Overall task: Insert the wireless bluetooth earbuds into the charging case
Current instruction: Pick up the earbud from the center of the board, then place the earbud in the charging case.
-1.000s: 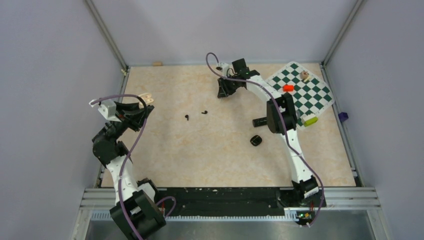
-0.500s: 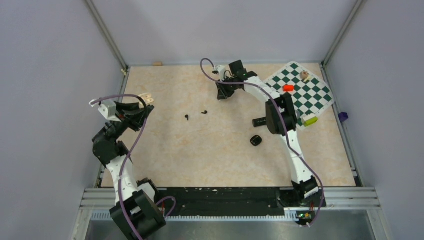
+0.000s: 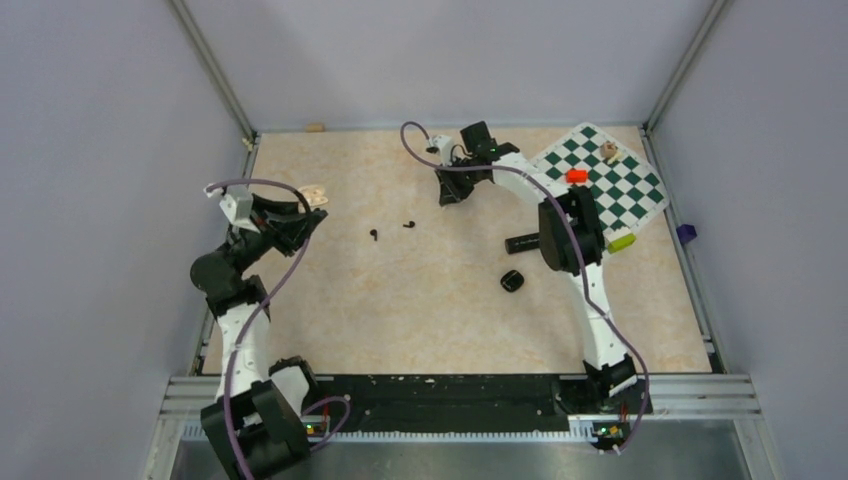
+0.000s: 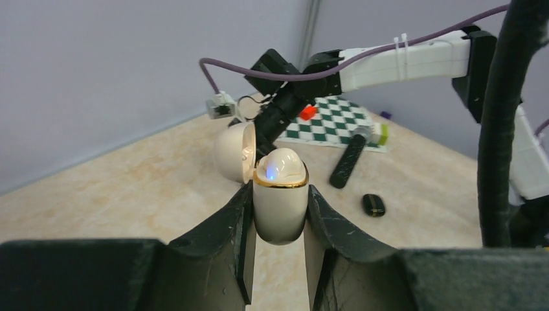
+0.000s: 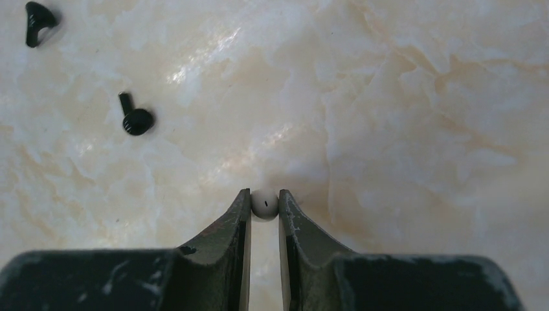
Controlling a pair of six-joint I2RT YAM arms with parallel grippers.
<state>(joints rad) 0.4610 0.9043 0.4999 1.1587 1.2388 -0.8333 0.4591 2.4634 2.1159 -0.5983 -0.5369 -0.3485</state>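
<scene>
My left gripper (image 4: 278,210) is shut on a cream-white charging case (image 4: 280,194) with a gold rim. Its lid (image 4: 233,152) is flipped open and a white bud with a blue light sits in it. This case shows at the table's left in the top view (image 3: 315,192). My right gripper (image 5: 264,208) is shut on a small round white earbud (image 5: 264,202) just above the table, at the far middle (image 3: 447,195). Two tiny black comma-shaped buds (image 3: 374,235) (image 3: 409,223) lie loose between the arms, also seen in the right wrist view (image 5: 136,120) (image 5: 37,19). A small glossy black case (image 3: 513,281) lies shut near the right arm.
A long black cylinder (image 3: 520,243) lies by the right arm's elbow. A green chequered mat (image 3: 625,190) at the far right carries a red block, a yellow-green block and a small figure. Grey walls close in the table on three sides.
My left arm has moved slightly right, still holding the cream case at the table's left. My right gripper has shifted a little at the far middle and closed on the white bud.
</scene>
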